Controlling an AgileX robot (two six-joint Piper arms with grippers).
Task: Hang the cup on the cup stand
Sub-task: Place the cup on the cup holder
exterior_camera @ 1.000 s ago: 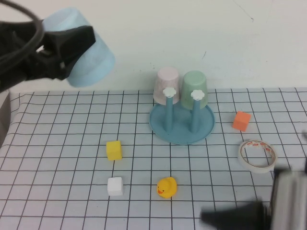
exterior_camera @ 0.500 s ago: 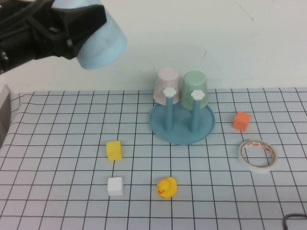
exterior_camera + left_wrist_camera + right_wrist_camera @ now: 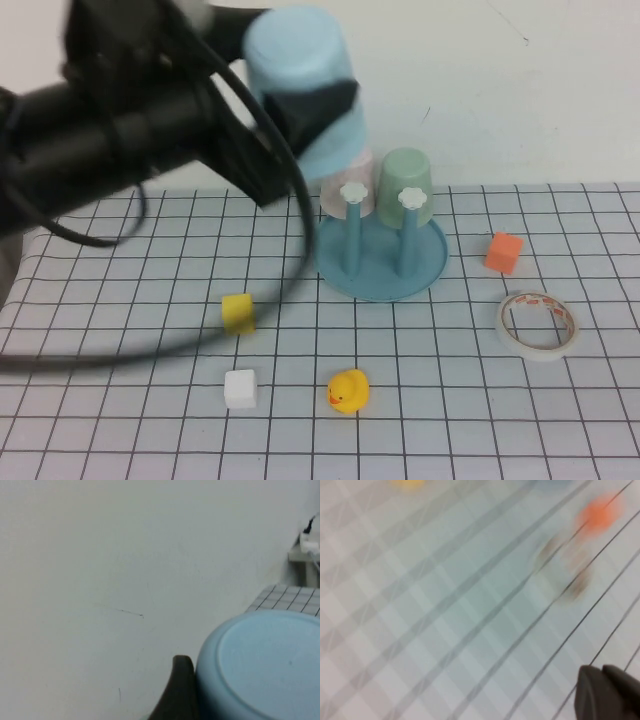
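Two small foam-like cubes, a white cube and a yellow cube, are sitting nearest you on the black-gridded white cloth, with a glossy yellow rubber duck beside the white one. You are seeing a flat ring of tape lying to the right, and an orange cube just behind it. Farther back, the cup stand, a round teal dish with upright pegs topped by white flower knobs, is carrying an inverted pale pink cup and an inverted mint green cup. Your left gripper is clamping the cup, a smooth tapered light blue tumbler, base up, in the air above the stand's left side. Your right gripper is hanging with fingers together, high over the cloth. A plain pale wall is standing behind.
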